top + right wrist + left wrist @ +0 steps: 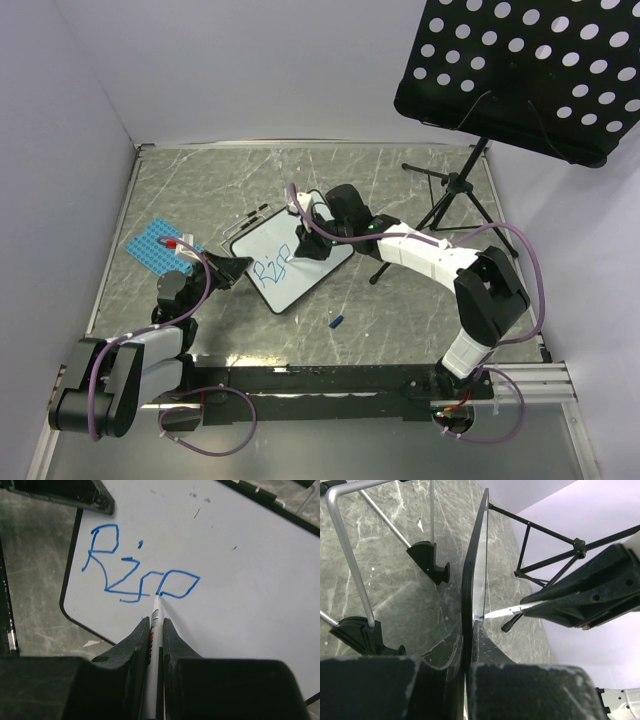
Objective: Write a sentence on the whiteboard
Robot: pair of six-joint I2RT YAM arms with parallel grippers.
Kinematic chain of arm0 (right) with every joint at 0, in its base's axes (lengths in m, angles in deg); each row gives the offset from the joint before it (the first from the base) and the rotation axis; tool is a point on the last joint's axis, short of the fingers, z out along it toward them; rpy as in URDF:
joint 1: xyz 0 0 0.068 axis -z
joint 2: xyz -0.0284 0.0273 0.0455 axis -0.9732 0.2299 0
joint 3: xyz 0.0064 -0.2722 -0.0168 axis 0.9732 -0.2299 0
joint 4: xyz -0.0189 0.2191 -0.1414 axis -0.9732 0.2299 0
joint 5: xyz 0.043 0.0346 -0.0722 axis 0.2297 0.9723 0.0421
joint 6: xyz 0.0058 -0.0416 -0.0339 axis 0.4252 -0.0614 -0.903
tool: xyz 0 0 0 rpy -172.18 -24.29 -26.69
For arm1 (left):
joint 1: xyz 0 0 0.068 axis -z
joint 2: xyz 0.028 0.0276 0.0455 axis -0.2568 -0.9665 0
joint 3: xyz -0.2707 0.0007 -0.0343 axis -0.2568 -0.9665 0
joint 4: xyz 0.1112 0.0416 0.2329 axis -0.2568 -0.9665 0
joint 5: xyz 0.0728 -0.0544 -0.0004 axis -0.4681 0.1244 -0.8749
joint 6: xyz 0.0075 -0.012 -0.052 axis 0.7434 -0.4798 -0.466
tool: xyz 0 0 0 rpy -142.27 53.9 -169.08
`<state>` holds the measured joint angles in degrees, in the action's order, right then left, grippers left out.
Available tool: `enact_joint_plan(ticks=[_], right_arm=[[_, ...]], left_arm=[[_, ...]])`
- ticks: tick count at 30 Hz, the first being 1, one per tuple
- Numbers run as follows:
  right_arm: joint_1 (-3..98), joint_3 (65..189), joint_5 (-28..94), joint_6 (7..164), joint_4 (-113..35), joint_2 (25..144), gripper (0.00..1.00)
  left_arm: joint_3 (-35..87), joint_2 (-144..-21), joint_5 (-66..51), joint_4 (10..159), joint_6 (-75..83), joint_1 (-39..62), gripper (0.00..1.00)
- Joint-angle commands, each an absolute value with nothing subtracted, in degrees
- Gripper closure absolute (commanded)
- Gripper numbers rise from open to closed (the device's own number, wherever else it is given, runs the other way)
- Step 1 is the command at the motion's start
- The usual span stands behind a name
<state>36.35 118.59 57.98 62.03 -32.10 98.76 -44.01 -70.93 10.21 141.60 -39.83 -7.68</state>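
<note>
The whiteboard (305, 278) lies tilted on the table mid-left, white with a thin black frame. Blue writing on it reads roughly "Rise" (135, 572) and also shows in the top view (270, 268). My right gripper (156, 625) is shut on a white marker (155, 611), whose tip touches the board at the last letter. My left gripper (468, 630) is shut on the board's black frame edge (468, 575), seen edge-on. In the top view it (238, 268) grips the board's left corner, and the right gripper (308, 240) is over the board's middle.
A black perforated music-stand tray (520, 70) hangs at the top right, its tripod legs (450, 195) right of the board. A blue studded plate (150, 245) lies at the left. A blue cap (337, 322) lies in front of the board. Wire legs with black feet (427, 555) lie beside it.
</note>
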Motion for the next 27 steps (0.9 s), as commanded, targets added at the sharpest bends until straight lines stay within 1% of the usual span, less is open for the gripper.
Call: enact_joint_plan(ticks=[1, 9, 17, 27], right_arm=[[35.7, 116.0, 57.1, 59.7, -29.9, 96.5, 1.00], [38.0, 115.0, 55.3, 59.5, -29.9, 95.4, 1.00], [41.4, 119.9, 55.9, 61.2, -30.1, 95.1, 1.00], [42.5, 120.5, 62.1, 64.4, -29.0, 89.8, 1.00]], left_arm=[[-46.9, -69.3, 12.0, 145.8, -38.2, -7.3, 0.99], [-46.6, -68.8, 12.1, 145.3, -38.0, -7.4, 0.99], [-46.8, -68.3, 12.1, 145.0, -38.0, -7.3, 0.99], [-47.1, -67.8, 12.1, 144.7, -37.5, -7.4, 0.99]])
